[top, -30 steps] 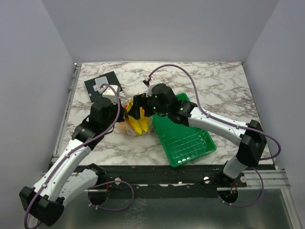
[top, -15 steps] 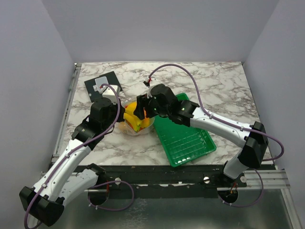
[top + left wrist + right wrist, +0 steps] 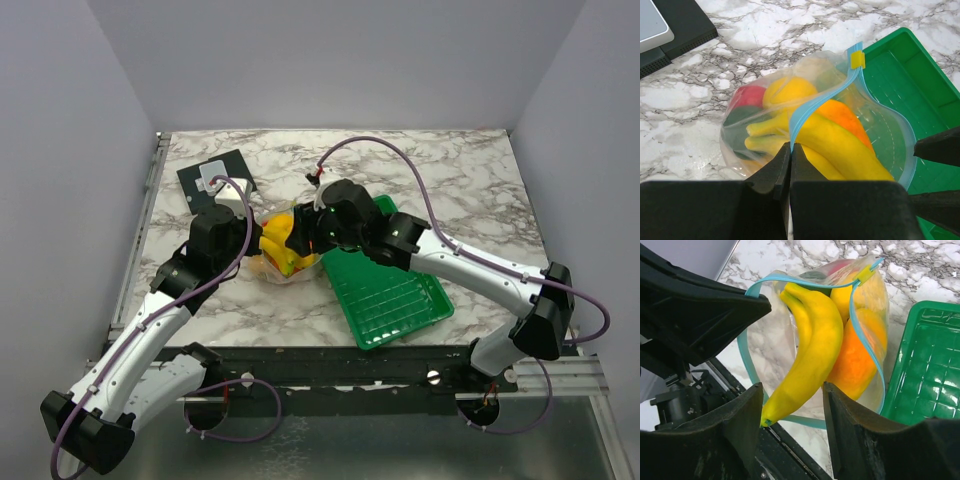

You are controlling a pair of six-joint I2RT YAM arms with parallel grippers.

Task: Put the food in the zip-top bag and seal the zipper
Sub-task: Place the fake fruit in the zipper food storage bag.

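bananas nearly in, bag mouth held open

top view: the right gripper (image 3: 298, 238) has narrowed over the clear floppy zip-top bag (image 3: 283, 264) beside the green slatted tray (image 3: 395, 295). left wrist: left gripper (image 3: 791, 146) stays pinched shut on the light blue zipper strip (image 3: 815, 102). right wrist: half-open jaws flank the yellow plastic bananas (image 3: 807, 350), ungripped, mostly inside; sealing looks near

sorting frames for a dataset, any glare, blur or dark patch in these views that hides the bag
Top external: even soft light, sharp, though the right gripper covers part of the zip-top bag. Left wrist: bag and bananas crisp, faint sheen on the plastic, the left gripper a dark mass. Right wrist: bananas sharp, the near fingers black and soft, small highlights on the green tray.
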